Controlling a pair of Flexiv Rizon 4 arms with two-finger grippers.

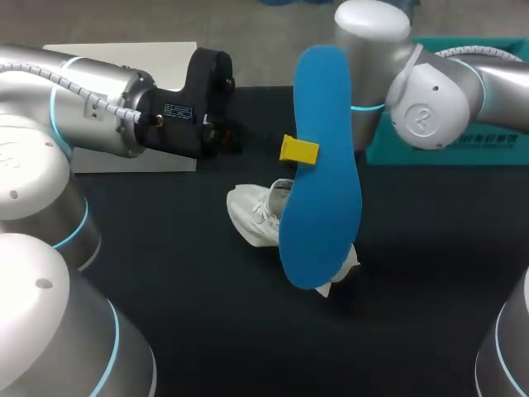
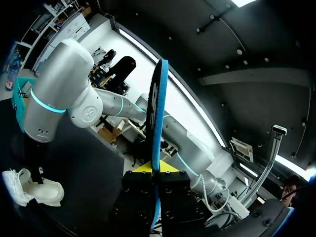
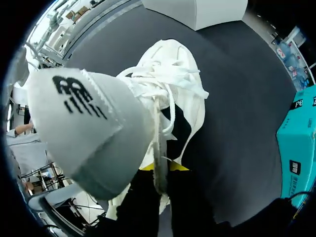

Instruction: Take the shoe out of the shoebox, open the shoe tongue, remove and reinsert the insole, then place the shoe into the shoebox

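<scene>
Black tabletop (image 1: 165,273) here, with the white shoe (image 1: 256,217) lying on it. Our left gripper (image 2: 157,168) pinches the blue insole (image 1: 322,165) level over the shoe. Our right gripper (image 3: 159,168) is clamped on the shoe's tongue (image 3: 89,128), and the teal shoebox (image 1: 450,150) sits beyond the shoe.

Black logo (image 3: 79,96) on the shoe tongue (image 3: 94,143); illegible labels on teal box (image 3: 296,143).

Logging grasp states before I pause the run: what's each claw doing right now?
Left claw: closed on the blue insole.
Right claw: closed on the tongue of the shoe.
</scene>
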